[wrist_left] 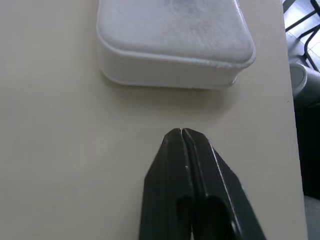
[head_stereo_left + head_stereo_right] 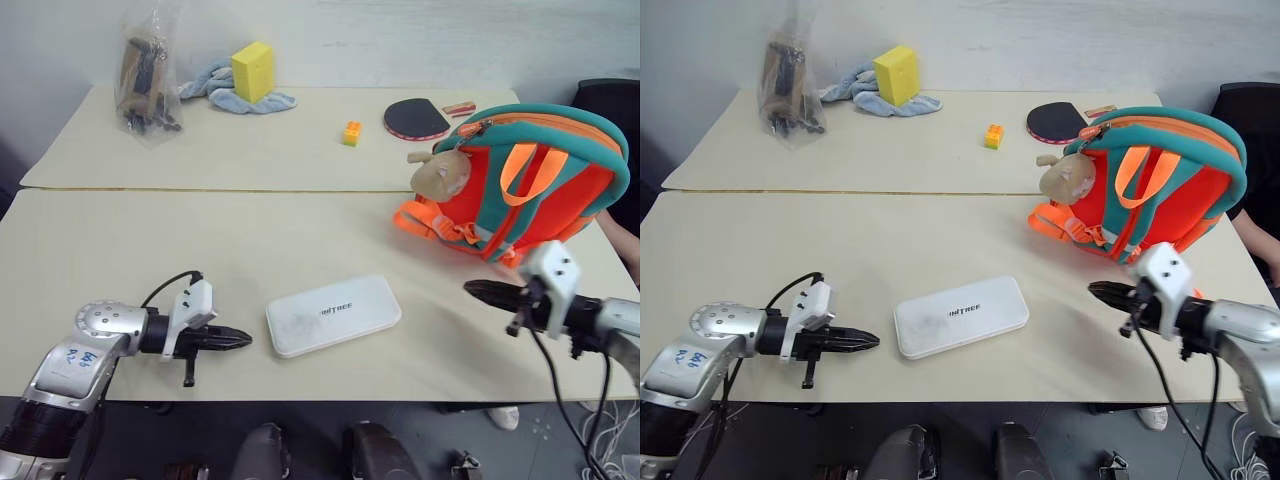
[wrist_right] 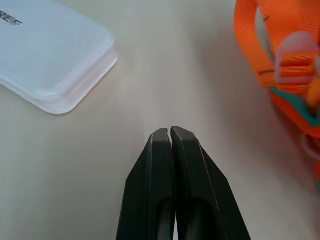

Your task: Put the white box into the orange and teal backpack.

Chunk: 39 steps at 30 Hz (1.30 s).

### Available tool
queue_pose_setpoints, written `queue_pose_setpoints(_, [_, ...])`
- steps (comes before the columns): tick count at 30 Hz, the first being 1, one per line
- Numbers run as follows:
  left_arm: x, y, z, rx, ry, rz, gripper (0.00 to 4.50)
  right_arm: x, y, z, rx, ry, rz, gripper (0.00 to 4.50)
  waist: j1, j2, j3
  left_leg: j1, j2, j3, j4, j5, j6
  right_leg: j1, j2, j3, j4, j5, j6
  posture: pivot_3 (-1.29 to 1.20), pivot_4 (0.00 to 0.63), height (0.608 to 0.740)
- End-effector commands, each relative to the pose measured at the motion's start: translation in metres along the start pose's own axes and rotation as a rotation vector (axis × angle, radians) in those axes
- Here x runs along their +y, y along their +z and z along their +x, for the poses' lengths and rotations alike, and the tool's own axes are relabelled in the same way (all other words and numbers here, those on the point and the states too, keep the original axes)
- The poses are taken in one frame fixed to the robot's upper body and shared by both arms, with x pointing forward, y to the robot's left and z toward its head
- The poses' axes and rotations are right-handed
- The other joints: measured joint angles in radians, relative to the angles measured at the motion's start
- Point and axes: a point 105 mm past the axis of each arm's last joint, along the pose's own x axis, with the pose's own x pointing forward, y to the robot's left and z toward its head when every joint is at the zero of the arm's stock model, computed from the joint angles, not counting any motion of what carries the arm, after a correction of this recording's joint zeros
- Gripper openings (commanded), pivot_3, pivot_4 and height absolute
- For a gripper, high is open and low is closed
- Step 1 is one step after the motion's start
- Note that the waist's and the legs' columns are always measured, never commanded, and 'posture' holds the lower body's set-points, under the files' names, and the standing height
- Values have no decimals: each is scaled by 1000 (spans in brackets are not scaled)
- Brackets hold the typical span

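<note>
- Left gripper [image 2: 243, 341]: low over the near table [image 2: 120, 260], black fingers pressed together with nothing between them, tips aimed at the white box.
- White box [image 2: 333, 314]: lies flat on the table just past the left gripper's tips, with a short strip of bare tabletop between them; its lettered face is up. In the left wrist view the box's [image 1: 172, 45] rounded short end sits straight ahead of the closed fingertips [image 1: 182, 134], apart from them.
- Right gripper [image 2: 472, 290]: on the box's other side, fingers likewise drawn tight together and empty, tips pointing toward the box's far short end, clearly apart from it. The box thus lies between the two grippers, nearer the left one.
- Orange and teal backpack [image 2: 540, 180]: stands on the table just beyond the right gripper, strap side facing the camera, zipper running along its top. Its orange straps [image 3: 280, 60] lie beside the right gripper's tips in the right wrist view, not touching them.
- Tan plush charm [image 2: 441, 174]: hangs on the backpack's side nearest the box.
- Farther table, well beyond both grippers: yellow foam block [image 2: 253, 71] on a blue cloth [image 2: 225, 92], clear plastic bag [image 2: 147, 75] of dark items, small orange brick [image 2: 351, 133], table-tennis paddle [image 2: 415, 119].
</note>
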Motion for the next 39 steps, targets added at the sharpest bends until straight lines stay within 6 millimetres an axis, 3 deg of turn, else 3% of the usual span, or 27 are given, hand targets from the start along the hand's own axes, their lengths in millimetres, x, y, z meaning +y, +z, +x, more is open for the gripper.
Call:
queue_pose_setpoints(1, [-4, 0, 5, 30, -46, 30, 25, 4, -2, 16, 26, 7, -55, 0, 0, 0, 0, 0, 0, 0, 0, 0, 0, 0, 0, 0, 0, 0, 0, 0, 150, 740])
queue_pose_setpoints(6, [3, 9, 13, 4, -57, 36, 25, 25, -1, 38, 9, 68, -52, 0, -1, 0, 0, 0, 0, 0, 2, 0, 0, 0, 0, 0, 1, 0, 0, 0, 150, 740])
queue_pose_setpoints(14, [22, 21, 23, -24, -47, 55, 25, 47, 1, 51, -29, 100, -32, 0, 2, 0, 0, -2, 1, -1, 9, -2, 0, 1, 0, -1, 3, 0, 0, 0, 150, 740])
queue_pose_setpoints(23, [56, 38, 37, -72, 11, 72, 25, 63, 1, 46, -28, 136, -25, 0, 18, 0, 0, -3, 1, -1, 11, -2, 0, 0, 0, -2, 4, 0, 0, 0, 150, 740])
queue_pose_setpoints(27, [66, 23, 24, 9, 47, 50, 25, 53, -6, 41, 0, 86, -34, 0, 18, 0, 0, -3, 1, -1, 11, -2, 0, 0, 0, -2, 5, 0, 0, 0, 150, 740])
queue_pose_setpoints(30, [72, 11, 10, 75, 60, 23, 565, 47, -7, 38, 4, 70, -31, 0, 17, 0, 0, -2, 1, -1, 11, -2, 0, 0, 0, -2, 5, 0, 0, 0, 150, 740])
queue_pose_setpoints(33, [75, 4, -5, 108, 50, -17, 1461, 42, -8, 36, 12, 62, -44, 0, 15, -1, 0, 0, 1, -1, 11, -2, 0, 1, 1, -1, 7, 0, 0, 0, 150, 740])
queue_pose_setpoints(39, [83, 21, -21, 46, 22, -229, 3171, 35, -5, 40, 11, 53, -64, 0, 16, -1, 0, 0, 1, -1, 11, -2, 0, 0, 1, -1, 8, 0, 0, 0, 150, 740])
